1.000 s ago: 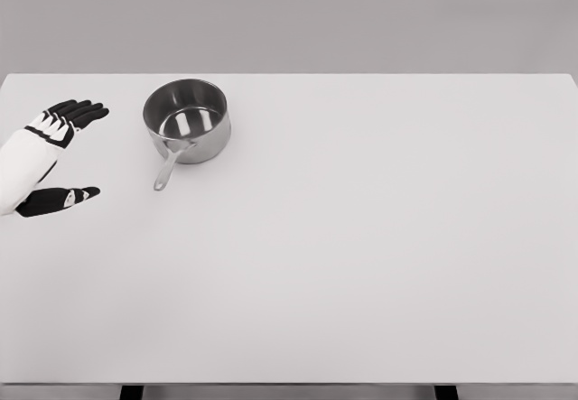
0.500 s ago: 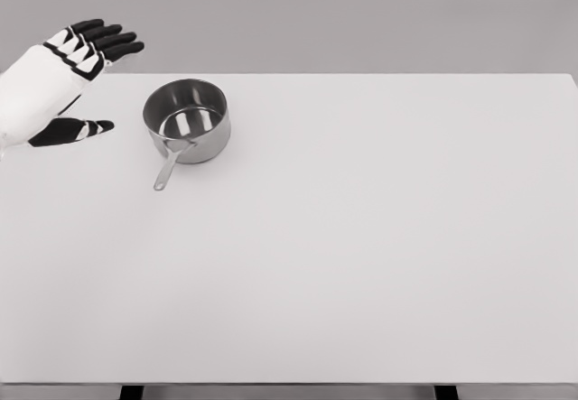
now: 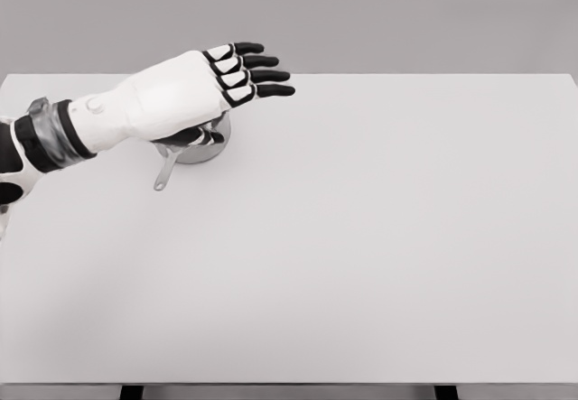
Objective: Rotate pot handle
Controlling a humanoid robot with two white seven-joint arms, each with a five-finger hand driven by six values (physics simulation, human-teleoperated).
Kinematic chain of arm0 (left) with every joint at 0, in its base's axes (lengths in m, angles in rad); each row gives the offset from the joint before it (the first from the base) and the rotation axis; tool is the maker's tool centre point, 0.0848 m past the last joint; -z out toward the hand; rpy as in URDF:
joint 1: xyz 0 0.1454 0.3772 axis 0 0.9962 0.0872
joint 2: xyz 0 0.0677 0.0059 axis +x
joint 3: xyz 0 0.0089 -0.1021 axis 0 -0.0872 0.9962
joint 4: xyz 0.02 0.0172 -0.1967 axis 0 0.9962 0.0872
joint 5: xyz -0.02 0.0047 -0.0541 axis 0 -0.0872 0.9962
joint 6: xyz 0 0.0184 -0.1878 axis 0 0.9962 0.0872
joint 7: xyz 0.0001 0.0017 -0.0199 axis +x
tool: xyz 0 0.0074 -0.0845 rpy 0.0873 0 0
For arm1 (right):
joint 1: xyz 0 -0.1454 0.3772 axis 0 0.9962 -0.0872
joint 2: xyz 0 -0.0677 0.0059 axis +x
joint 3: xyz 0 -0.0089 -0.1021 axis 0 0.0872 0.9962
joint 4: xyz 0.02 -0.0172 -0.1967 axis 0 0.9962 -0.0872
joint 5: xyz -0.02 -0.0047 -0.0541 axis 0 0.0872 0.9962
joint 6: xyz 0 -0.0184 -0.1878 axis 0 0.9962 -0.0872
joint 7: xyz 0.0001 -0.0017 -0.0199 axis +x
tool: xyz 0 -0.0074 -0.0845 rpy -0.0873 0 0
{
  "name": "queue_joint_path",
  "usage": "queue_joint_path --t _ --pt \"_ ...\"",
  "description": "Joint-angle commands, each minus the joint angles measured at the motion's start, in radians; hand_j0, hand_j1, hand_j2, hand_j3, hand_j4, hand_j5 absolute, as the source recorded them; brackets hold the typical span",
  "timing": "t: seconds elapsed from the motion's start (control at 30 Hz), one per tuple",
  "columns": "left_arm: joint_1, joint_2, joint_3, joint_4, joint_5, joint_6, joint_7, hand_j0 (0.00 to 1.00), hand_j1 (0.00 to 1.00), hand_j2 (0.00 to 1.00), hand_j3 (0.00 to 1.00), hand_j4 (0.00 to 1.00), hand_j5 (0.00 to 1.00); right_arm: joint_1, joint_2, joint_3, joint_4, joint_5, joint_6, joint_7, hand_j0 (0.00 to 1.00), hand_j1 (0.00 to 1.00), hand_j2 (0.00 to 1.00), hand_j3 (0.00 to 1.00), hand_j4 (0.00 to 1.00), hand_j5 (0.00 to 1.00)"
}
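We see the four black-tipped fingers (image 3: 257,68) of the left hand (image 3: 185,93) extended straight and held side by side, pointing toward the right of the view; they are released and grasp nothing. The thumb is tucked beneath the palm, dark against the metal below it, and we cannot tell whether it touches anything. The white back of the hand faces upward, and the forearm, with its grey and black wrist band, enters from the left edge.

Beneath the palm we find the pot (image 3: 203,147), a small steel saucepan largely hidden by the hand; only its near wall and a part of its right side show. It stands upright on the desk (image 3: 379,237) in the far left region, close to the far edge. The pot handle (image 3: 165,172) projects from the near wall toward the viewer and slightly leftward, its tip lying low over the white surface.
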Motion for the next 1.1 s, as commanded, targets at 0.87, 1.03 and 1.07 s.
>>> queue_joint_path --t 0.87,1.03,1.07 --pt "0.018 0.086 -0.15 0.001 -0.2 0.001 0.003 1.0 1.0 1.0 1.0 1.0 1.0 0.0 0.0 0.0 0.0 0.0 0.0 0.0 1.0 1.0 1.0 1.0 1.0 1.0" --pt "0.023 0.141 -0.148 0.003 -0.246 0.001 0.002 1.0 1.0 1.0 1.0 1.0 1.0 0.0 0.0 0.0 0.0 0.0 0.001 0.0 1.0 1.0 1.0 1.0 1.0 1.0" --pt "0.023 0.143 -0.148 0.004 -0.249 0.001 0.003 1.0 1.0 1.0 1.0 1.0 1.0 0.0 0.0 0.0 0.0 0.0 0.0 0.0 1.0 1.0 1.0 1.0 1.0 1.0"
